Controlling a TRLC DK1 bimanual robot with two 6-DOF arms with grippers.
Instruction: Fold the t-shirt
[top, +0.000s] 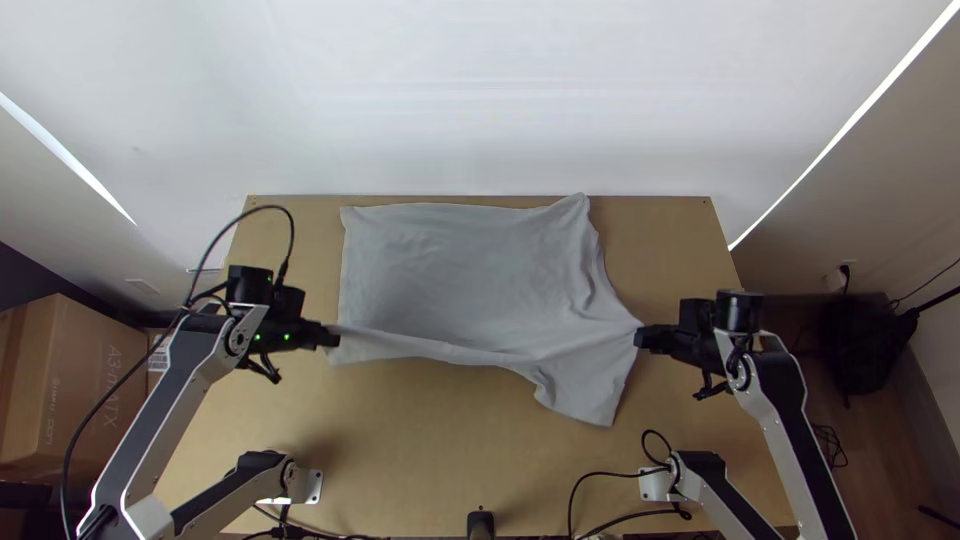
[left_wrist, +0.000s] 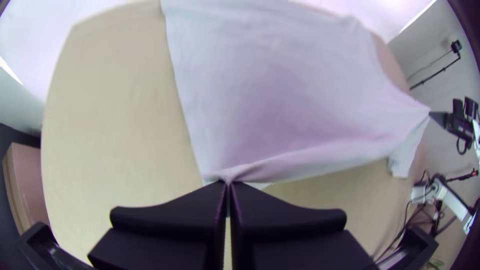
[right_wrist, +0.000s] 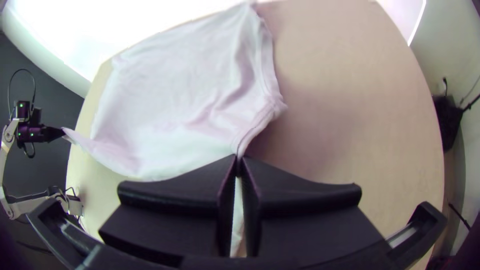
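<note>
The pale grey t-shirt (top: 460, 275) lies mostly spread over the back half of the table, its near edge raised between the grippers. My left gripper (top: 332, 337) is shut on the near left corner; in the left wrist view the cloth (left_wrist: 300, 90) runs into the left gripper (left_wrist: 228, 184). On the other side my right gripper (top: 642, 338) is shut on the shirt's right edge, by the collar or sleeve, I cannot tell which. A flap hangs toward the table's front below it. In the right wrist view the shirt (right_wrist: 175, 100) gathers at the right gripper (right_wrist: 238, 159).
The wooden table (top: 400, 440) shows bare along its front and at both sides. Arm bases and cables (top: 600, 475) stand at the front edge. A cardboard box (top: 80, 380) is beyond the table's left side.
</note>
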